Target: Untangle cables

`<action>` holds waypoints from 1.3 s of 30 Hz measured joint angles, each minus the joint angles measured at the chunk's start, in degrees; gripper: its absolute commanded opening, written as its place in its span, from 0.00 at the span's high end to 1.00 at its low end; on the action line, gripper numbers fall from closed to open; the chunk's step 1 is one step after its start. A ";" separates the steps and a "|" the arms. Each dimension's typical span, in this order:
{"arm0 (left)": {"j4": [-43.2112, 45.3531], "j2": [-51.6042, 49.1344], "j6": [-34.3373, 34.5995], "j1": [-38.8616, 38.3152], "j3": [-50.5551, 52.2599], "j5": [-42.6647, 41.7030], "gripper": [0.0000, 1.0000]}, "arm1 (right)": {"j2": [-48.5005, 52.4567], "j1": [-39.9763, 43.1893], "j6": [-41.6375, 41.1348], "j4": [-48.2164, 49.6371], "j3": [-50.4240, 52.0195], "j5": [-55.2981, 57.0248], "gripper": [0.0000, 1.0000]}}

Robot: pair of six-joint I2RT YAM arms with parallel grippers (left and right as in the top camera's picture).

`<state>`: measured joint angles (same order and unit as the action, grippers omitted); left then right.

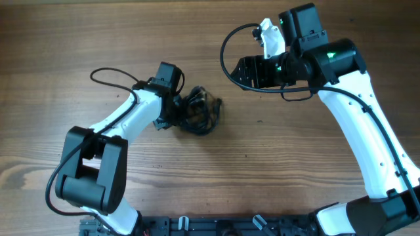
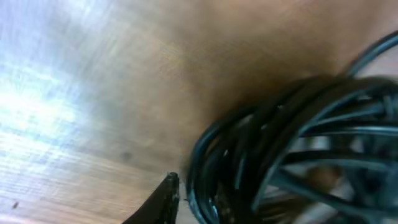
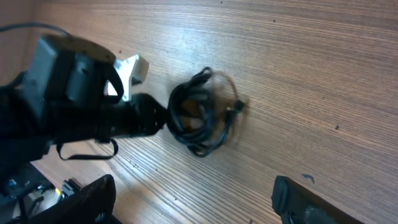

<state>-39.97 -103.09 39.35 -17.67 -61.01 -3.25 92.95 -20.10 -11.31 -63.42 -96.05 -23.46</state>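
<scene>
The cables [image 1: 201, 111] are a bunched coil of thin black cords on the wooden table, left of centre. They also show in the right wrist view [image 3: 200, 118] and fill the right of the left wrist view [image 2: 292, 155]. My left gripper [image 1: 174, 108] is at the bundle's left edge. One of its fingers [image 2: 165, 198] lies right against the cords, the other is in front of them, and the jaws are still closing on the bundle. My right gripper [image 1: 244, 71] is open and empty, raised well to the upper right of the bundle [image 3: 193, 186].
The table is bare wood [image 1: 275, 164]. The left arm's own thicker black wire [image 1: 108, 75] loops at its upper left. A black fixture [image 1: 216, 226] runs along the front edge.
</scene>
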 measured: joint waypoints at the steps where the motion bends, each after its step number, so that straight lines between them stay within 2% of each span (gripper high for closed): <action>1: -0.07 -0.07 0.31 0.04 1.99 -0.09 0.80 | 0.02 0.00 0.00 0.04 0.00 -0.02 0.18; 4: 2.43 0.57 0.42 0.11 3.93 0.26 0.78 | 0.02 -0.02 -0.20 0.28 0.00 -0.02 0.18; 6: 4.72 1.70 0.42 0.11 5.60 0.22 0.67 | 0.02 -0.02 -0.42 0.31 0.00 -0.02 0.17; 7: 5.33 1.95 0.42 0.11 5.86 -0.02 0.92 | 0.02 0.00 -0.42 0.31 0.00 -0.02 0.18; 8: 5.73 1.97 0.59 0.07 5.88 -0.26 0.96 | 0.02 -0.02 -0.42 0.39 0.00 -0.04 0.18; 12: 6.12 2.16 -0.48 0.02 5.99 -0.70 0.96 | 0.07 -0.02 -0.42 1.79 0.00 -0.66 0.18; 14: 6.40 3.65 -5.27 0.26 5.40 -3.37 0.96 | 0.09 -0.02 -0.35 2.23 0.00 -2.64 0.19; 18: 11.87 20.41 -11.93 0.17 0.59 -11.19 0.96 | 0.11 -0.02 0.31 4.61 0.00 -7.78 0.23; 22: 12.17 28.79 -12.94 0.22 -0.24 -12.79 0.96 | 0.11 -0.02 1.16 6.75 0.00 -11.54 0.24; 27: 12.74 28.65 -12.04 2.01 -0.22 -14.73 0.96 | 0.94 -0.02 1.01 7.69 0.00 -13.20 0.28; 34: 14.32 28.65 -7.89 5.42 -0.22 -20.79 0.96 | 9.51 -2.71 0.39 9.29 -0.04 -17.38 0.28; 37: 14.36 28.65 -3.50 5.42 -0.22 -22.38 0.96 | 11.02 -5.86 -3.43 13.79 -0.04 -18.38 0.30; 39: 14.49 28.68 0.90 5.42 -0.22 -22.64 0.96 | 11.78 -6.34 -8.26 15.61 -0.04 -18.47 0.36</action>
<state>-25.47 -74.41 40.25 -12.25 -61.23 -25.89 104.73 -26.44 -19.57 -47.81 -96.09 -41.93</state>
